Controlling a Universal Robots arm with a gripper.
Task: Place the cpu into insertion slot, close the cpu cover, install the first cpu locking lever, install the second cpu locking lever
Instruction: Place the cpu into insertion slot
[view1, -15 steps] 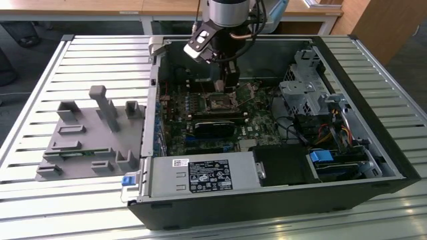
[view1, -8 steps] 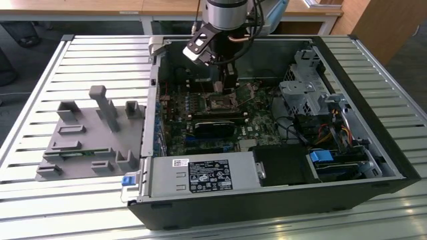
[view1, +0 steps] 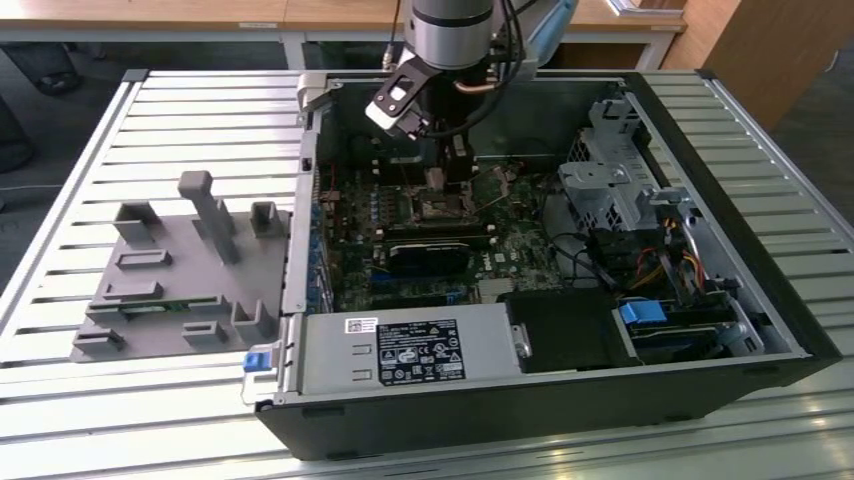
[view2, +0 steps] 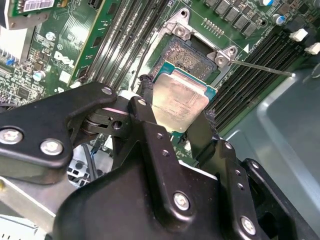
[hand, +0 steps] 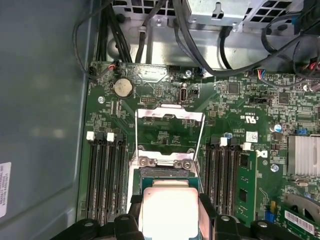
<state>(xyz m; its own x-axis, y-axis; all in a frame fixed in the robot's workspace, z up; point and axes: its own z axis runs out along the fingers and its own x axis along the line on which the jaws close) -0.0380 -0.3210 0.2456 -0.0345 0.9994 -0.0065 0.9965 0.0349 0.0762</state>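
at the exterior view's left a grey moulded fixture (view1: 174, 270) is seen lying on the slatted desk (view1: 80, 130), just beside the open computer case (view1: 534, 410). inside the case a silver power supply (view1: 400, 350) is set along the near wall, and the green motherboard (view1: 441, 240) is laid flat beyond it. the gripper (view1: 447, 185) is positioned over the middle of the board. in the second wrist view the cpu (view2: 180, 102) is shown pinched by two opposite edges between the black fingers (view2: 144, 97), its pale metal top turned up. it is held right at the insertion slot (view2: 186, 52), overlapping one edge of it, while most of the slot's dark contact field is left uncovered; whether chip and slot touch cannot be told. a thin locking lever (view2: 260, 66) is seen beside the slot. in the first wrist view the cpu cover (hand: 170, 114) is seen open, standing up from the slot's hinge edge. at the exterior view's right a metal drive cage (view1: 607, 180) and bundled cables (view1: 667, 265) are housed.
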